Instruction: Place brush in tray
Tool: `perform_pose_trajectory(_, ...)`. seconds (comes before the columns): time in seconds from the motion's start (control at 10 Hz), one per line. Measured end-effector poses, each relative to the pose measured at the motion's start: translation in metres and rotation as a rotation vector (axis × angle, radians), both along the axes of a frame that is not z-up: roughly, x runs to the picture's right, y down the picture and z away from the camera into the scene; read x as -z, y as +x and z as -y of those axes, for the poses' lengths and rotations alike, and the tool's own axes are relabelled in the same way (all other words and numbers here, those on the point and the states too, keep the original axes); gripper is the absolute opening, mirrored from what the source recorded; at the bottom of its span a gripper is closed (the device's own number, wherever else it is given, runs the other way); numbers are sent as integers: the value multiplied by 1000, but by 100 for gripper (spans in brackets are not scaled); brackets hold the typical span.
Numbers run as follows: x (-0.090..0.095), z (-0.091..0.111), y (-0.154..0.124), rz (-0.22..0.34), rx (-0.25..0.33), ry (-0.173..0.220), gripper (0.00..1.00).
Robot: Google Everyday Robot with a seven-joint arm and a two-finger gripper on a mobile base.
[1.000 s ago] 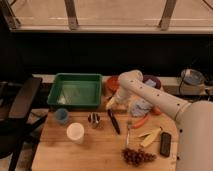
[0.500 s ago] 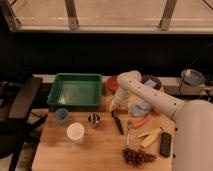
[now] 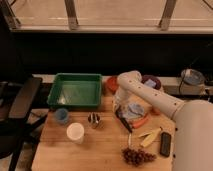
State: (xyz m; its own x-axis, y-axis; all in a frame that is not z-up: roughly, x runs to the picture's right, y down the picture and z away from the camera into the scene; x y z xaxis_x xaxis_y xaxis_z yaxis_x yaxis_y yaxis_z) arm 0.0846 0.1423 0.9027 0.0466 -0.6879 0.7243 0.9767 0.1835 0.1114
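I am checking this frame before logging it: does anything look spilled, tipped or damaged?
Nothing stands out. The green tray sits level, the white cup stands upright, and the brush lies on the table outside the tray, the gripper at its far end.

Arm (image 3: 156, 100) runs from the white base (image 3: 196, 136) at lower right, up and left to a bent elbow (image 3: 129, 80), then drops near-vertical. Elbow is the arm's highest point. End effector (image 3: 119, 108) hangs pointing down right under the elbow, centre-right of view, well left of the base.
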Motion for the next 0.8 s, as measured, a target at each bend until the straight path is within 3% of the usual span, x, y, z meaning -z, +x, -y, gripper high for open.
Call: perform_pose_trajectory(0.8, 0, 0, -2, 2, 2, 1, 0)
